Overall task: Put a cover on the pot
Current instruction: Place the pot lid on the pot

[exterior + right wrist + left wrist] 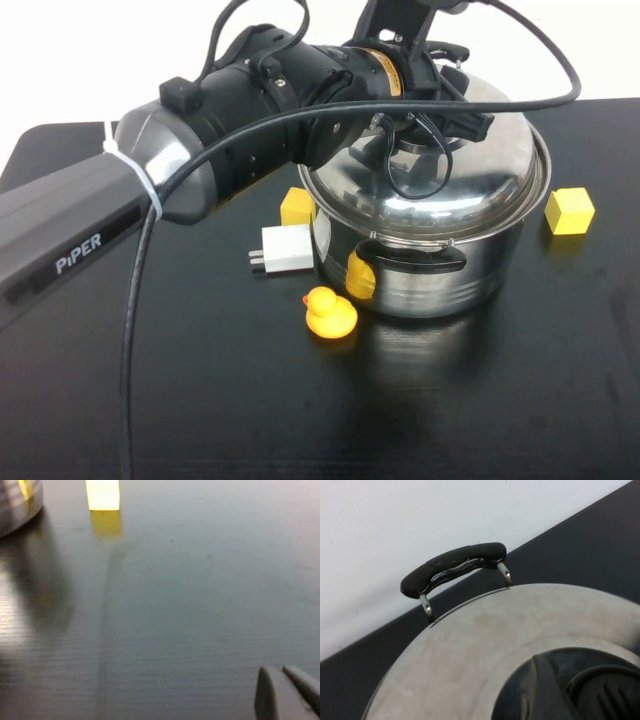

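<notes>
**Three views, one bench**

High view: raised, angled down on the whole bench [200,400], left arm [150,190] close in front. Left wrist view: very near the lid [470,650], facing across it to the pot [430,280] handle [452,567] and wall. Right wrist view: low over bare bench [200,605], sharing pot edge [15,505] and yellow cube [103,494] with high view [568,210].

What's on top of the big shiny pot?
A domed steel lid sits on the pot. The left end effector is over the lid's middle, hiding its knob. The pot's inside is covered. The right end effector is shut, above bare table.
</notes>
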You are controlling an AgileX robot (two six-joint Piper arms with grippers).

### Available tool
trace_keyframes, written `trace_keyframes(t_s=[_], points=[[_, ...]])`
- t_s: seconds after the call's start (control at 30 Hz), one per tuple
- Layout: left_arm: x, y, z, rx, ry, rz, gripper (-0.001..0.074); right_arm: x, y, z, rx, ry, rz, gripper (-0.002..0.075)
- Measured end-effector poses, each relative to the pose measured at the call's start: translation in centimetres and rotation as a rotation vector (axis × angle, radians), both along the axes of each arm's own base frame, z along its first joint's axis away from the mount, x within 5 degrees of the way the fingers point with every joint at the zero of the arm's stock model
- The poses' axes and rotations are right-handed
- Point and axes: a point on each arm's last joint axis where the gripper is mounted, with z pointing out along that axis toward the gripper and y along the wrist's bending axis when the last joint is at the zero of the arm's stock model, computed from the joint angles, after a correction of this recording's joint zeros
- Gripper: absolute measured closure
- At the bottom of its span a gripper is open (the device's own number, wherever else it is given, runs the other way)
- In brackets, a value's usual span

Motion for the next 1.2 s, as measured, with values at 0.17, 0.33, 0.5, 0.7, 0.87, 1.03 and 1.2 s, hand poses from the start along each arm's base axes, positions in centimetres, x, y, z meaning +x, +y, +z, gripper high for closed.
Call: trace_keyframes(t_s=[0.17, 0.33, 0.5, 0.7, 0.87, 1.03, 1.2], points=[[0.1, -0.1, -0.2, -0.012, 0.014, 0.006, 0.0418, 0.0, 0.0, 0.0, 0.0, 0.0, 0.0, 0.0728], [0.1, -0.3, -0.4, -0.037, 0.033, 0.007, 0.0418, 0.0, 0.0, 0.0, 0.0, 0.0, 0.0, 0.0728], [0.1, -0.4, -0.6, -0.072, 0.067, 0.011, 0.0418, 0.0, 0.0, 0.0, 0.0, 0.0, 0.0, 0.0728], [0.1, -0.4, -0.6, -0.069, 0.08, 0.014, 0.0418, 0.0, 0.0, 0.0, 0.0, 0.0, 0.0, 0.0728], [0.0, -0.4, -0.6, -0.065, 0.088, 0.016, 0.0418, 0.0, 0.0, 0.0, 0.0, 0.0, 0.0, 0.0728], [0.0, -0.3, -0.4, -0.07, 0.083, 0.015, 0.0411, 0.0, 0.0, 0.0, 0.0, 0.0, 0.0, 0.0728], [-0.8, 0.4, 0.9, -0.062, 0.08, 0.021, 0.0314, 0.0, 0.0, 0.0, 0.0, 0.0, 0.0, 0.0728]])
